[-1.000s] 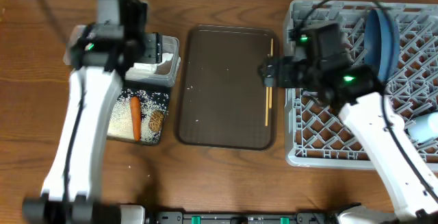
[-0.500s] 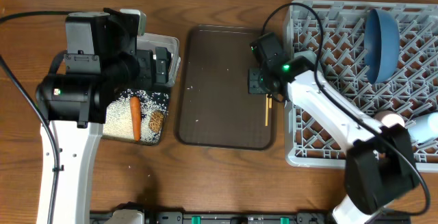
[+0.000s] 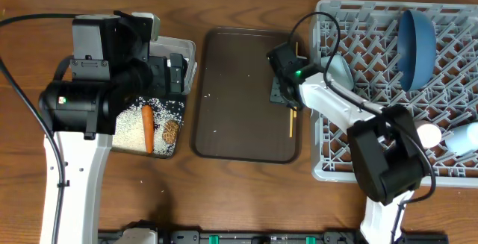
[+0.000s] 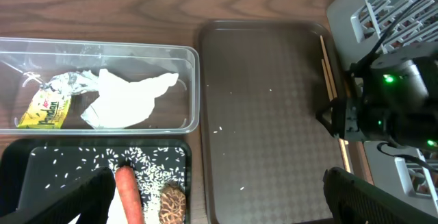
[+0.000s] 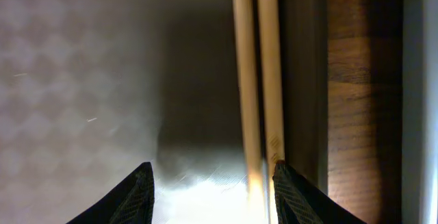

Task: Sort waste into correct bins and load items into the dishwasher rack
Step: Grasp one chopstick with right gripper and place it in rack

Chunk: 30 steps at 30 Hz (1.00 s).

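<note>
Two wooden chopsticks [image 5: 257, 66] lie along the right rim of the brown serving tray [image 3: 239, 102]. My right gripper [image 5: 215, 196] sits low over them with jaws partly apart; both sticks lie between the fingers, close against the right finger [image 5: 295, 195], and the left finger is clear of them. The left gripper [image 4: 219, 207] hangs wide open and empty above the bins. The clear tub [image 4: 194, 66] holds the white wrapper [image 4: 126, 97] and yellow packet [image 4: 42, 109]. The black tray [image 4: 27, 157] holds rice [image 3: 128, 124], carrot [image 4: 126, 193] and brown lump [image 4: 172, 203].
The grey dishwasher rack [image 3: 373, 136] fills the right side, with the blue dish [image 3: 416, 39] standing at its back and white cups [image 3: 429, 134] near its front right. A strip of wooden table [image 5: 363, 80] separates the serving tray from the rack.
The right gripper has come down onto the tray's right edge over the chopsticks and its jaws have narrowed. The left arm drew back from the tub and opened wide, then held still.
</note>
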Each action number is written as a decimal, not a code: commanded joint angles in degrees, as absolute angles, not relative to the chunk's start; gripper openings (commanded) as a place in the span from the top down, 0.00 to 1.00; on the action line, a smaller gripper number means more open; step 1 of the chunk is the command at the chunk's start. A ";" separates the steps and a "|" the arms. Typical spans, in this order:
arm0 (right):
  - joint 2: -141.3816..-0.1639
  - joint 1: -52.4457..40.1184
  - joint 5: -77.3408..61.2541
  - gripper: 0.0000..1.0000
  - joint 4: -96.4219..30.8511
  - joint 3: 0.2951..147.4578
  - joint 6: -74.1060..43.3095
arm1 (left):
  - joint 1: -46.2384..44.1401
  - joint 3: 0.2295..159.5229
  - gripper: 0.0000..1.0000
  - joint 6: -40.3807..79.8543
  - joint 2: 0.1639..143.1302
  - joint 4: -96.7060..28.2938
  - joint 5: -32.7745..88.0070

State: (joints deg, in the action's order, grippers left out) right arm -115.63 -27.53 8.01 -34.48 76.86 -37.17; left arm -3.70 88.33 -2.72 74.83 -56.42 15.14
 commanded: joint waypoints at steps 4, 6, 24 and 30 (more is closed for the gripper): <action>-117.54 -25.74 6.57 0.58 -33.93 77.10 -38.72 | -3.70 89.01 0.02 -2.26 74.85 -56.53 16.05; -117.69 -25.52 6.13 0.63 -33.98 77.10 -38.63 | -3.70 89.01 0.02 -2.26 74.85 -56.53 16.05; -117.67 -25.41 4.49 0.70 -34.87 77.12 -35.53 | -3.70 89.01 0.02 -2.26 74.85 -56.53 16.05; -117.67 -25.50 4.47 0.99 -35.07 77.12 -35.51 | -3.70 89.01 0.02 -2.26 74.85 -56.53 16.05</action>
